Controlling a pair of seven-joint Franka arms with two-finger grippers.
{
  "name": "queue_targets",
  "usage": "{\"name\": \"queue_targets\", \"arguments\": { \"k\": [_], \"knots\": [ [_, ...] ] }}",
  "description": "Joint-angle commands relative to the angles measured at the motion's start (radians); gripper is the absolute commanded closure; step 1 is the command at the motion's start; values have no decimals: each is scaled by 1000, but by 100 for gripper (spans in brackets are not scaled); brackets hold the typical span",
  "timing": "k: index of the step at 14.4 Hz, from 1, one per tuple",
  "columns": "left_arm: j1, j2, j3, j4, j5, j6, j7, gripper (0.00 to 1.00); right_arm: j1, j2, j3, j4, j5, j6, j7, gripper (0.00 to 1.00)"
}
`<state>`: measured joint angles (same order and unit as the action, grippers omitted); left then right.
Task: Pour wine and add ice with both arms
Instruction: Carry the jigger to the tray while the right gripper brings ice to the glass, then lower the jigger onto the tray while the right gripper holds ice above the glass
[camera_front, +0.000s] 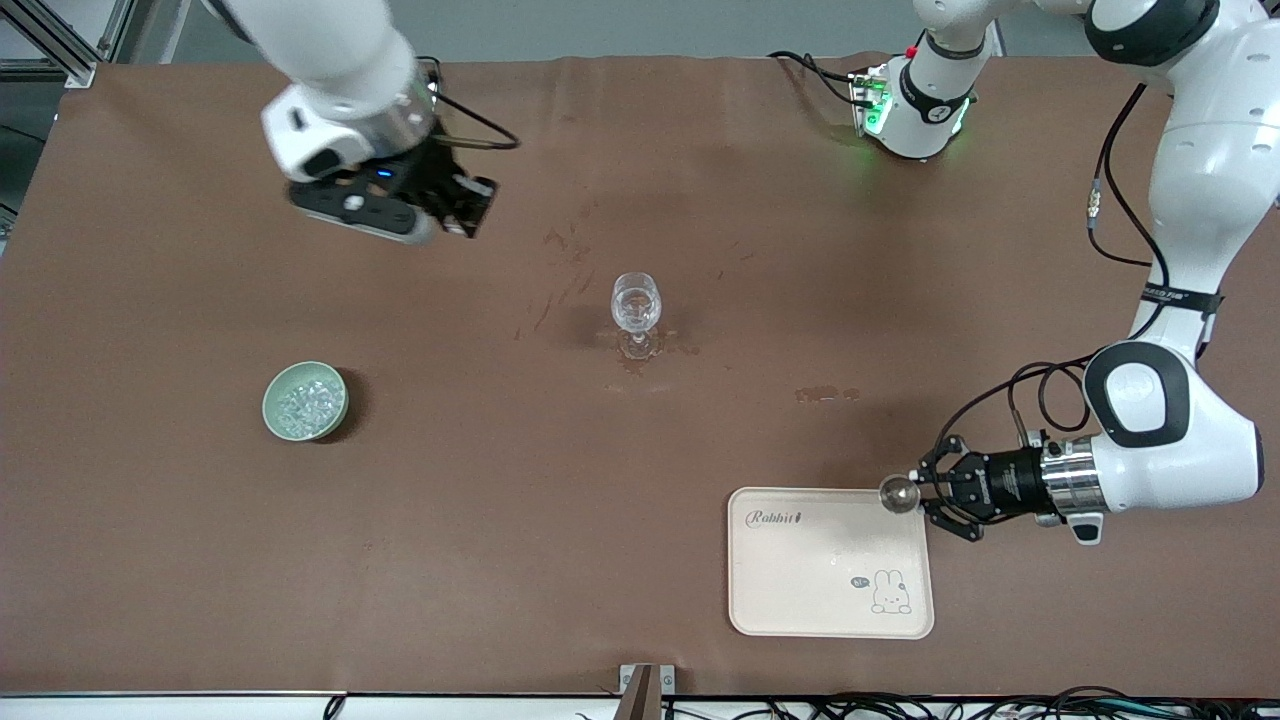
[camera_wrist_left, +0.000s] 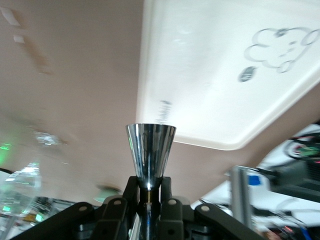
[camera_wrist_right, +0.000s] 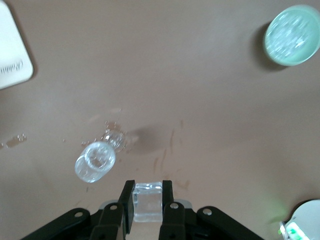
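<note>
A clear wine glass (camera_front: 636, 305) stands mid-table; it also shows in the right wrist view (camera_wrist_right: 96, 161). A pale green bowl (camera_front: 305, 400) toward the right arm's end holds a glittering heap of ice (camera_front: 303, 407). My right gripper (camera_front: 468, 205) is up over bare table, shut on a clear ice cube (camera_wrist_right: 148, 201). My left gripper (camera_front: 925, 492) is shut on the stem of a shiny metal measuring cup (camera_front: 898, 494), level over a corner of the cream tray (camera_front: 830, 590). In the left wrist view the cup (camera_wrist_left: 150, 152) sticks out from the gripper (camera_wrist_left: 149, 182).
The cream rabbit-print tray (camera_wrist_left: 210, 75) lies near the front edge toward the left arm's end. Dark wet stains (camera_front: 825, 394) mark the brown cloth around the glass. The bowl (camera_wrist_right: 292, 35) and a tray corner (camera_wrist_right: 12, 55) show in the right wrist view.
</note>
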<state>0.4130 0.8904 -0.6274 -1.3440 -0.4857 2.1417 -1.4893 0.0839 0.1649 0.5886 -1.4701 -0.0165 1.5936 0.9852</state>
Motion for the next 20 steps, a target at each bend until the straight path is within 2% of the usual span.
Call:
{"name": "queue_targets", "arguments": {
  "k": [1,4,6,10,12,13,14,16,17,18,20],
  "knots": [
    [6,96,-11,32,-111,90,126,100,68,97,22,11,-68,49,133,99],
    [35,185,-11,34,-259,124,328,99,140,182,22,11,-105,120,236,99],
    [41,225,-9,34,-341,126,363,99,175,229,22,13,-106,141,253,99],
    [40,280,2,57,-389,126,391,97,226,297,22,16,-117,210,334,99],
    [36,285,2,57,-390,126,405,91,235,326,23,16,-140,224,378,99],
    [36,285,3,56,-390,126,405,76,246,329,23,16,-140,232,383,99],
    [36,285,3,54,-390,126,399,57,250,337,23,17,-140,235,383,99],
    [36,275,6,49,-387,126,391,8,255,357,23,33,-143,238,383,99],
    [36,262,9,49,-375,123,394,0,258,366,22,42,-149,238,383,98],
    [39,237,12,48,-351,119,393,0,260,376,23,44,-169,247,385,98],
    [61,196,29,33,-227,71,388,0,272,396,22,44,-175,272,394,98]
  ]
}}
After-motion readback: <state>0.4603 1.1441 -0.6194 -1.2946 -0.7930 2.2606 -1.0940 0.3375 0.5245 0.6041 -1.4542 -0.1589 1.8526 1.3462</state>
